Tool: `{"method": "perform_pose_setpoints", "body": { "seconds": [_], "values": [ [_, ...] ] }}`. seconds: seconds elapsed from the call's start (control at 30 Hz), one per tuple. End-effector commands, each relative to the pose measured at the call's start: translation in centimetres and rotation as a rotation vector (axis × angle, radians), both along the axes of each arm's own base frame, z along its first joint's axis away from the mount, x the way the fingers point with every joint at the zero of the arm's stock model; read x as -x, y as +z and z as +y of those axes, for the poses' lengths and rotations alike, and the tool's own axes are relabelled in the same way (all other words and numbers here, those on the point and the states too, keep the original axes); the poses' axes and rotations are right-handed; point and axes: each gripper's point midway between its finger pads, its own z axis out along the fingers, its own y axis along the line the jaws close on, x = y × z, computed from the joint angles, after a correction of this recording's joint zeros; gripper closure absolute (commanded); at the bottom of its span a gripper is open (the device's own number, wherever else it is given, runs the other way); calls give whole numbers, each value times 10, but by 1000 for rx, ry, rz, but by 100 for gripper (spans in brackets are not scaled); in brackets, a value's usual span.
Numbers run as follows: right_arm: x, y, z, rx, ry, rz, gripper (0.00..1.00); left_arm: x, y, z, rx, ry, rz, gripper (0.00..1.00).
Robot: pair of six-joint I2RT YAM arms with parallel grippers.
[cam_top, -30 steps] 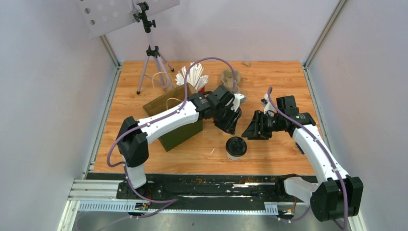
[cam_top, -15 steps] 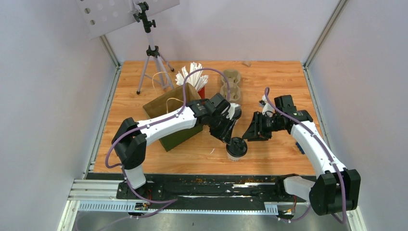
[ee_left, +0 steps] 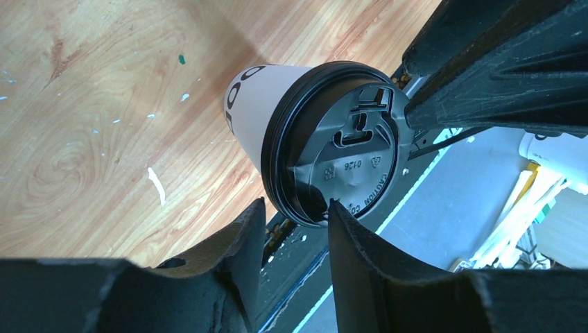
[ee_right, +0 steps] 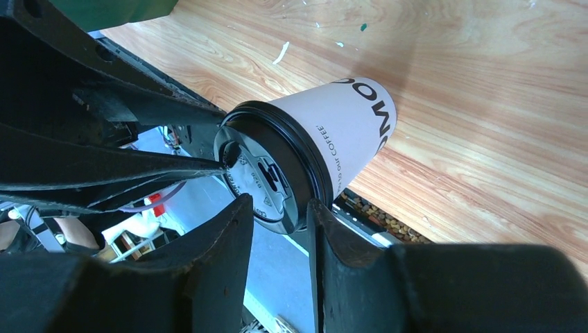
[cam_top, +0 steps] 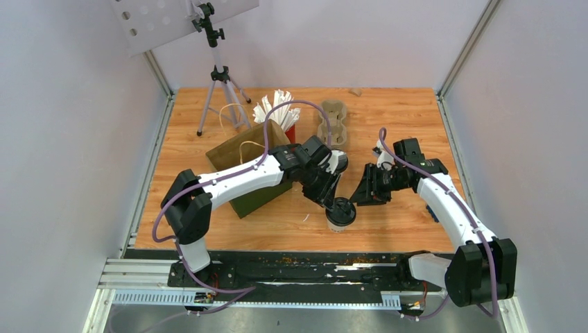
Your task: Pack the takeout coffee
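The jaws of my left gripper [ee_left: 296, 211] stand a little apart and they hold nothing; the gap is much narrower than the lid in front of them. The jaws of my right gripper [ee_right: 281, 208] stand the same way, a small gap and nothing clamped.

I count two coffee cups [ee_right: 350, 128] in view. One is white with a dark print on the side, it carries one black lid [ee_left: 347, 152], and it stands upright on the wooden table [cam_top: 402, 111]. It is directly in front of both pairs of jaws. In each wrist view the near rim of the lid shows just between the two fingertips. I cannot tell if any finger touches the rim. My two grippers come at the cup from opposite sides, and past the lid each one sees the dark body of the other.

One small white scrap [ee_left: 156, 186] lies on the wood beside the cup, on the left side of my left jaws.

Behind my left jaws, partly under that arm, stands one dark green paper bag [cam_top: 263, 193]. Beyond both pairs of jaws, toward the far wall, I see one red cup of white straws [cam_top: 281, 111] and one beige pulp tray [cam_top: 338, 114] near each other. One tripod [cam_top: 220, 83] stands farther to the left.
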Motion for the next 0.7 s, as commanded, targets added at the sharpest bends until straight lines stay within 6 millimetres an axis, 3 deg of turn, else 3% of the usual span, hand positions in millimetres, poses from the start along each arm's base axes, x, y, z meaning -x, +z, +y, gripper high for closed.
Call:
{"method": "perform_pose_setpoints", "body": {
  "seconds": [0.0, 0.27, 0.67],
  "values": [
    [-6, 7, -2, 21, 10, -63, 64, -5, 39, -4, 57, -17, -73, 52],
    [-9, 12, -3, 39, 25, -75, 59, 7, 41, 11, 44, -25, -59, 50],
    [-5, 9, 4, 51, 54, -60, 64, 22, 37, 0, 118, -56, 22, 56]
  ]
}}
